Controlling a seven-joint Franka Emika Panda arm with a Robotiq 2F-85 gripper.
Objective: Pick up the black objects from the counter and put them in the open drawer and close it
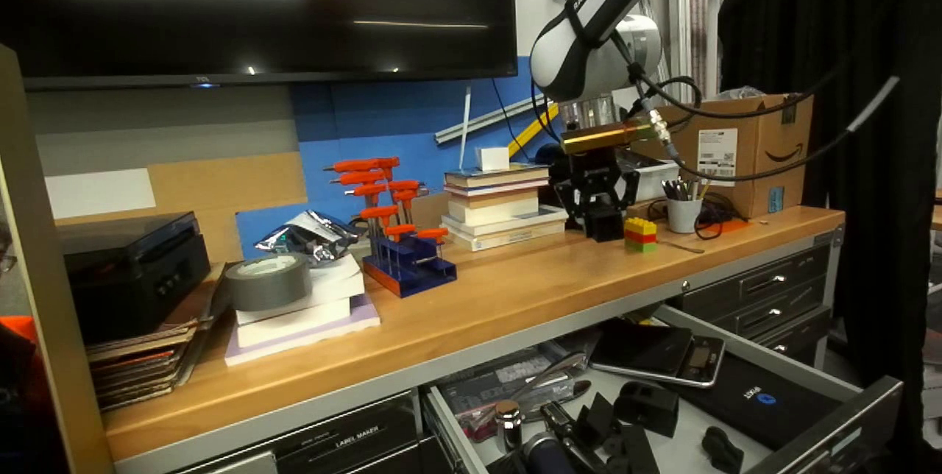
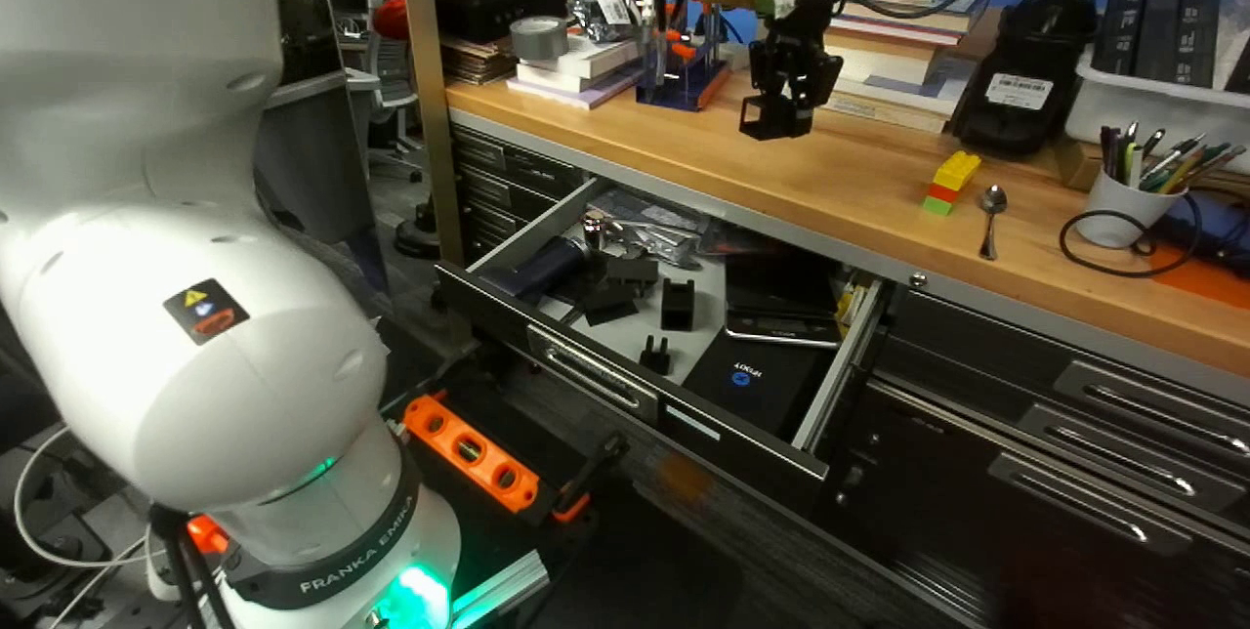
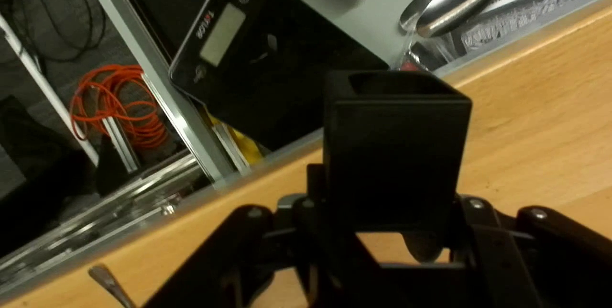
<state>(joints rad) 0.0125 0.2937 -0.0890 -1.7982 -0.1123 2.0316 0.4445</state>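
"Now, gripper [image 1: 600,222] state?"

"Narrowed onto a hollow black box [image 3: 394,159]; wrist view shows it pinched at its sides."

"Box position, taking the open drawer [image 2: 707,309] as reference?"

"Higher than the drawer and outside it, on the counter [image 1: 515,286] side, away from its front. Box and gripper together; both are raised clear of the counter."

"And inside the drawer?"

"Several small black pieces [image 2: 678,305], well apart from the held box."

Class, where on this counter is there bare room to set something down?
Bare: the front strip of counter between the tool stand and toy bricks, before the tall book stack. Crowded: around the pen cup, and the end with tape roll and black case.
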